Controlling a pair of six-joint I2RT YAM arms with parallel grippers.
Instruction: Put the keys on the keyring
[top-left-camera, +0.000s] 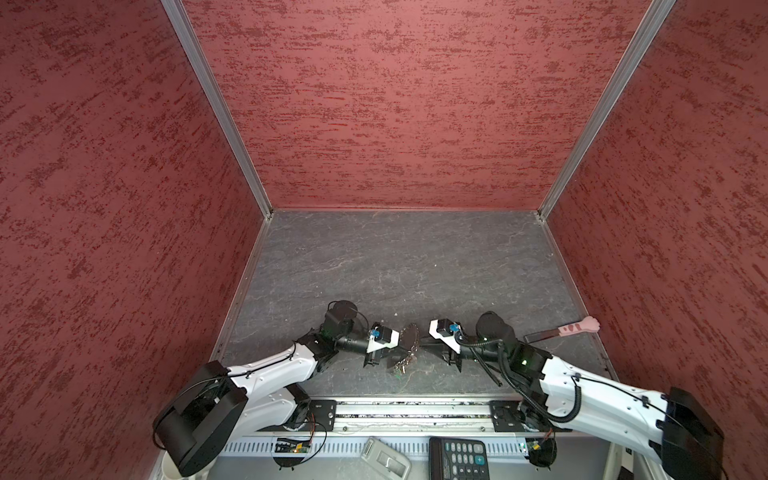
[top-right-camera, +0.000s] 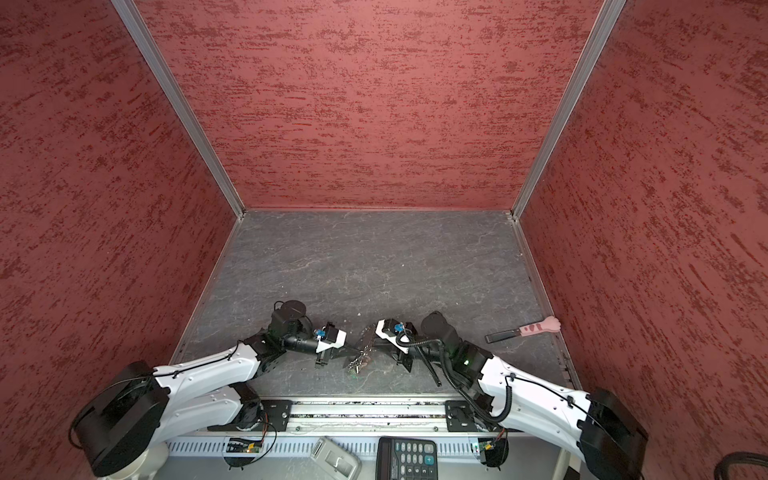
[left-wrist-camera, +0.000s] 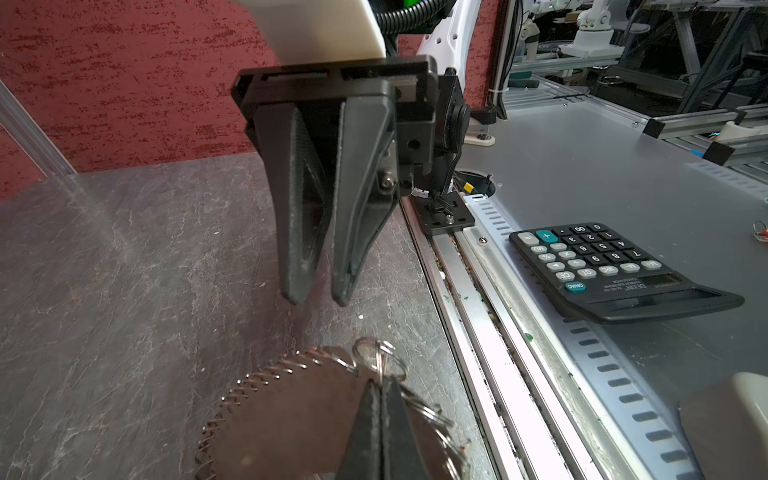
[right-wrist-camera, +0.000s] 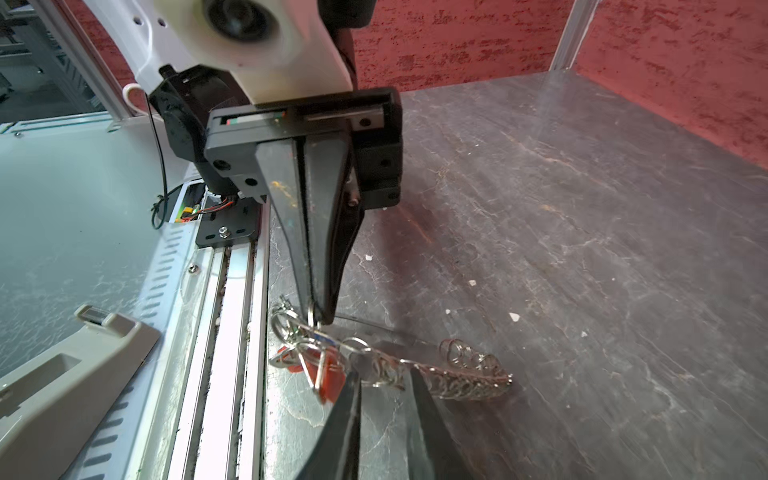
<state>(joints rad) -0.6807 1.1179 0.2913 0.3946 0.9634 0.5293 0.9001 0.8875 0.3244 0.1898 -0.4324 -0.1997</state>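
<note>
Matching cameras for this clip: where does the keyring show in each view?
Top view: keyring low centre, near the front rail.
Top view: keyring low centre likewise.
Left wrist: keyring pinched by the left gripper, facing the right gripper.
Right wrist: keyring at the left gripper's tips.
Shared landmark: the silver front rail, beside the keyring everywhere.

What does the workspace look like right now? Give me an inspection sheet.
Surface: grey stone-look table, a few white crumbs.
Job's things: keyring near front edge; red-tagged key in its cluster, threading unclear.
Clutter: pink-handled tool by right wall; calculator and grey case off-table in front.
Grippers: left gripper shut on keyring; right gripper slightly open, empty.
Cables: black coiled cable along right arm.
Surroundings: red textured walls.
</note>
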